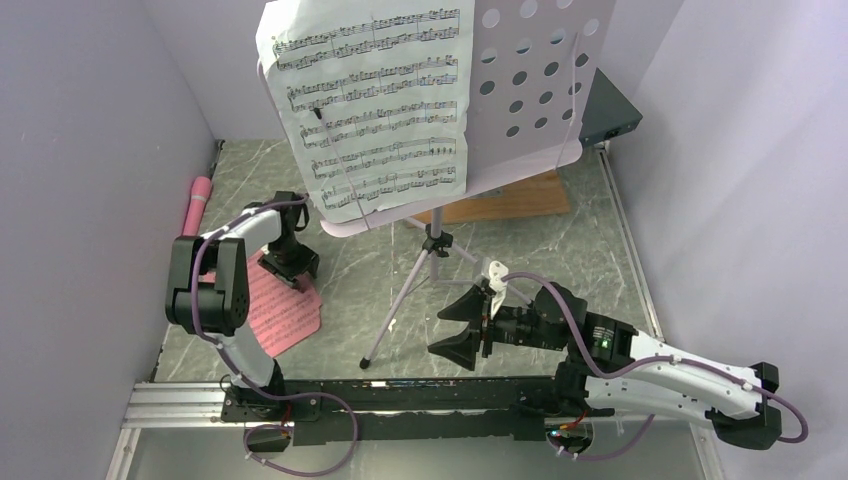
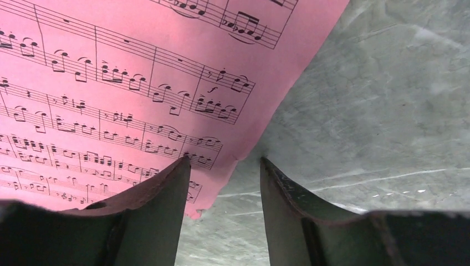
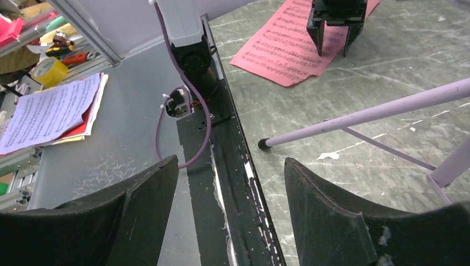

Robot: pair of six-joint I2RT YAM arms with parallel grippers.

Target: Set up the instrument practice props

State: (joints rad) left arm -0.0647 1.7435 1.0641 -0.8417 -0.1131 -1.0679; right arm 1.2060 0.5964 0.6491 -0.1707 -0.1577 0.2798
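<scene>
The grey marbled table (image 1: 560,260) fills the floor of the white-walled cell. Over its far middle stands the pale lavender perforated music-stand desk (image 1: 530,90), tilted back on the pale lavender folding tripod (image 1: 436,243). One tripod leg reaches toward the near edge and ends in a dark foot.

The left arm (image 1: 215,285) bends over the left side of the table, wrist pointing down. The left jaws are parted with nothing between them. They straddle the near right corner of the pink music sheet (image 1: 290,315): one finger (image 2: 161,199) is over the paper, the other over bare table. Whether the tips touch the sheet cannot be told.

The right arm (image 1: 670,375) reaches leftward from the near right. The right jaws are spread wide and empty, hovering above the near rail just right of the tripod's near leg and clear of it.

The white music sheet (image 1: 380,110) covers the left half of the stand desk, its lower edge on the desk's lip. The pink sheet lies flat on the table at the left, partly under the left arm.

A wooden board (image 1: 520,198) lies flat behind the tripod, under the desk. A dark box (image 1: 608,110) sits in the far right corner behind the desk. The pink microphone (image 1: 196,205) lies along the left wall, far of the pink sheet and apart from it.
</scene>
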